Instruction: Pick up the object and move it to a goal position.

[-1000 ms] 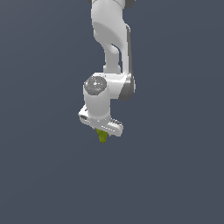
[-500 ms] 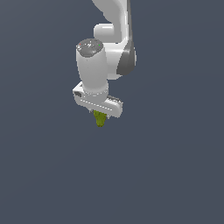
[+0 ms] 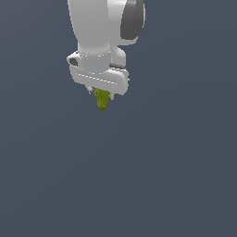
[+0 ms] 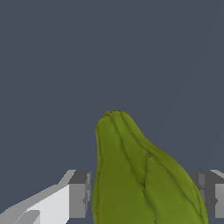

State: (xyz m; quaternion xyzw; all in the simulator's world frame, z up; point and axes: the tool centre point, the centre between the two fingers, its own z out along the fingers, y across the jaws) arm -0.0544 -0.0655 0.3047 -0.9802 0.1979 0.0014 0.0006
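The object [image 3: 102,99] is an olive-green, ridged, pear-shaped lump hanging below the white hand in the exterior view. My gripper [image 3: 102,94] is shut on its wider upper part, with the narrow end pointing down. In the wrist view the object [image 4: 140,175] fills the space between the two grey fingertips [image 4: 79,192], which press against its sides. It hangs well above the grey floor. No goal marker shows in either view.
The white arm [image 3: 102,32] rises out of the top of the exterior view. A plain dark grey surface [image 3: 162,176] lies all around, with no other objects visible.
The arm has lifted the object higher and moved closer to the exterior camera, so hand and object look larger. The grip has stayed shut on the object.
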